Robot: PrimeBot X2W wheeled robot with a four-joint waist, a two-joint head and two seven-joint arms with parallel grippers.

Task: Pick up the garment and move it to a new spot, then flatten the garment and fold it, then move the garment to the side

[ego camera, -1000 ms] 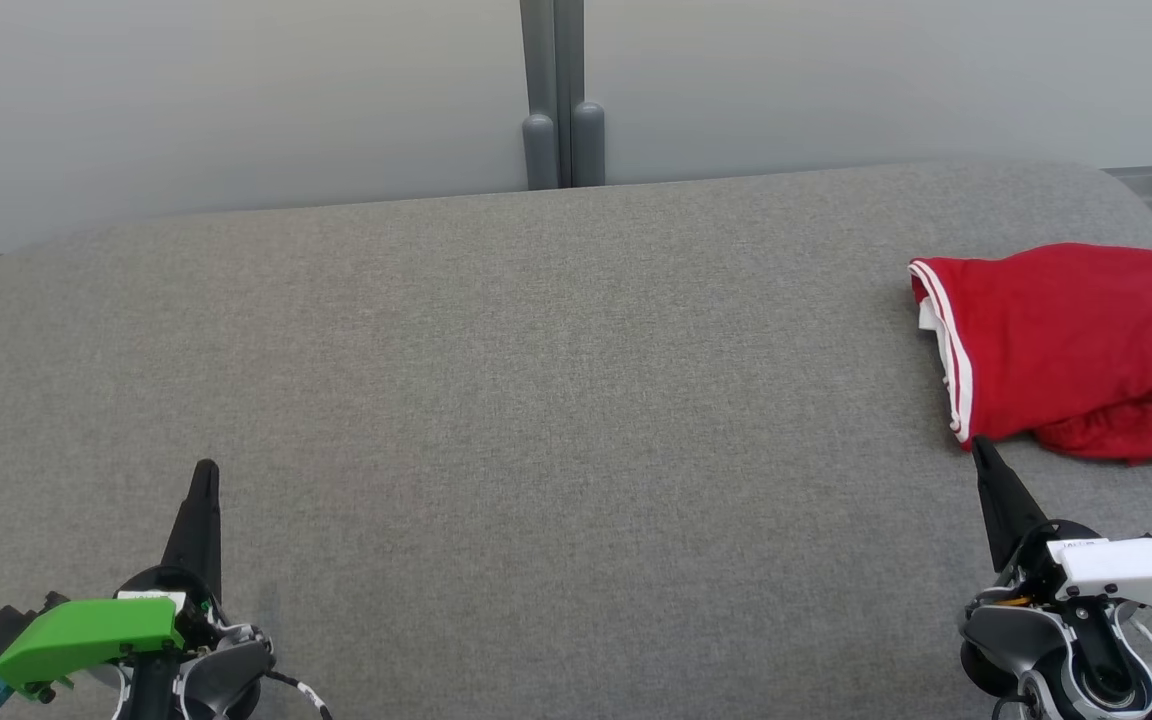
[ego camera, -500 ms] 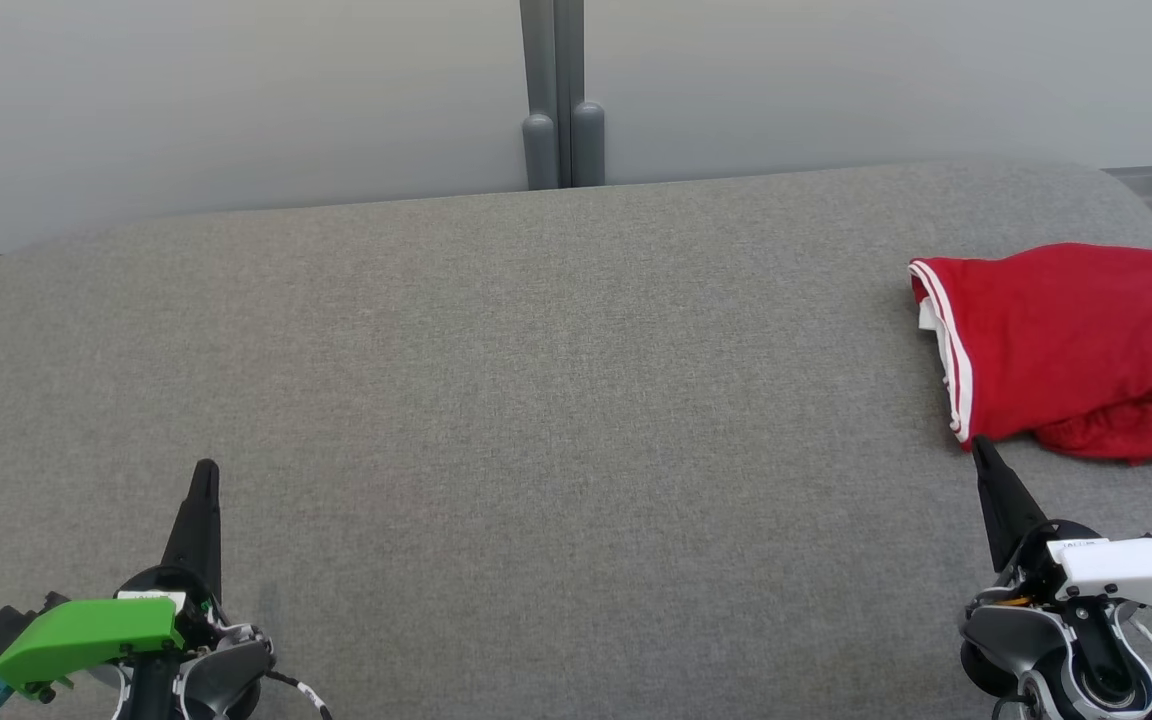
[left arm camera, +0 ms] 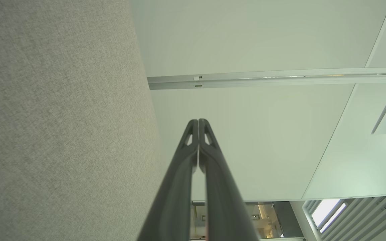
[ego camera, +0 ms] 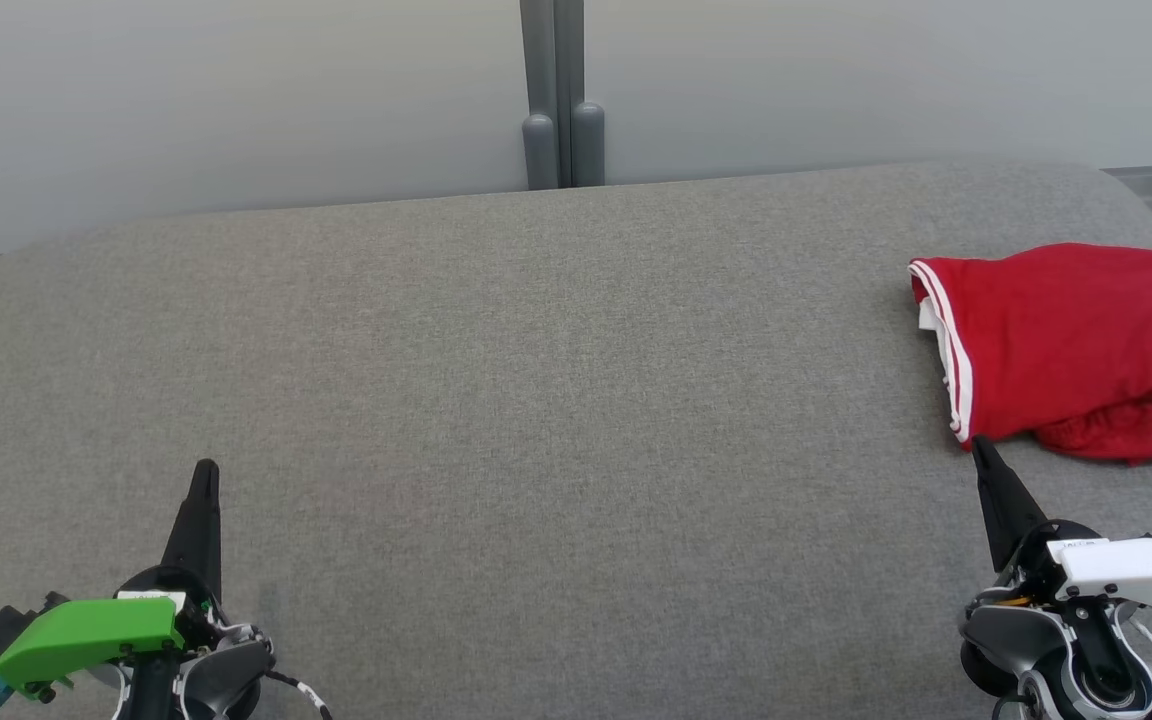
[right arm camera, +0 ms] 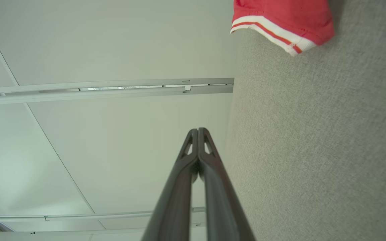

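One grey fabric surface [ego camera: 536,400], red garment [ego camera: 1076,340] rightward, pale wall [ego camera: 236,90] behind

No visible change, garment [ego camera: 1066,340], left claw [ego camera: 205,470], right claw [ego camera: 978,447] all where they were

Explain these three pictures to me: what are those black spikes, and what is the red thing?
The spikes are a robot's two grippers, each a pair of long fingers pressed shut, holding nothing. The wide picture is from its head camera: left gripper, right gripper. The other two come from wrist cameras looking along the fingers. The red thing is a garment with white trim, lying on a grey padded surface near the right gripper's tip.
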